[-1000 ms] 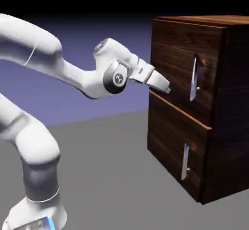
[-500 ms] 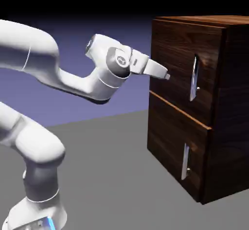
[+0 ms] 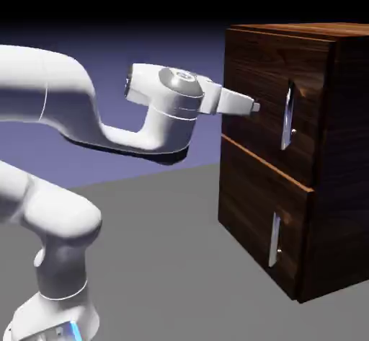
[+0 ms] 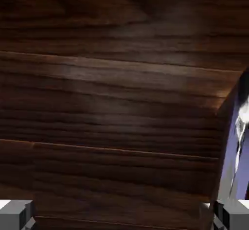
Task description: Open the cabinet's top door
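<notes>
Since the earlier exterior frames, the Panda's two-finger gripper (image 3: pixel 256 107) has levelled out and now points at the upper door panel (image 3: pixel 270 94) of the walnut cabinet (image 3: pixel 339 32), short of its long silver bar handle (image 3: pixel 288 114) near the panel's right edge. In the hand view the fingertips stand wide apart, holding nothing, with the handle off to the right; shifting sideways until they straddle the bar, before closing, seems wise.

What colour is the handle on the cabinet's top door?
Shiny silver; the exterior view shows it best.
</notes>
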Robot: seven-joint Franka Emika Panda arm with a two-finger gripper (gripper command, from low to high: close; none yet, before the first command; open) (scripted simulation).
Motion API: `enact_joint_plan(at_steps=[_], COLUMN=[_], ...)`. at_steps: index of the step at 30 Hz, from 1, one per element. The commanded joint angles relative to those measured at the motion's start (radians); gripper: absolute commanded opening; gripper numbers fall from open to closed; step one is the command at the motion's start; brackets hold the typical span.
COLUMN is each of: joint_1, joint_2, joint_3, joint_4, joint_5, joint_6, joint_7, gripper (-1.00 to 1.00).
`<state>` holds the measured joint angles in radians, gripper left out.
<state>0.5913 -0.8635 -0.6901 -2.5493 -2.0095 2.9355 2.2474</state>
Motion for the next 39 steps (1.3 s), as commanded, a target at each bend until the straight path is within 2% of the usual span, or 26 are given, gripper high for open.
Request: enact_joint_plan(at_steps=[1, 19, 21, 26, 27, 39], joint_1=[0.013, 0.238, 0.241, 0.418, 0.418, 0.02], joint_2=[-0.006, -0.121, -0.122, -0.046, -0.046, -0.059], joint_3=[-0.015, -0.284, -0.287, -0.393, -0.393, -0.055], joint_4=[0.006, 0.107, 0.108, 0.233, 0.233, -0.046], joint_5=[-0.044, -0.826, -0.836, -0.865, -0.865, -0.621], joint_6=[-0.002, -0.042, -0.042, -0.08, -0.08, -0.237], joint_7=[0.033, 0.619, 0.626, 0.648, 0.648, 0.625], gripper=[0.0, 0.0, 0.0, 0.0, -1.0, -1.0])
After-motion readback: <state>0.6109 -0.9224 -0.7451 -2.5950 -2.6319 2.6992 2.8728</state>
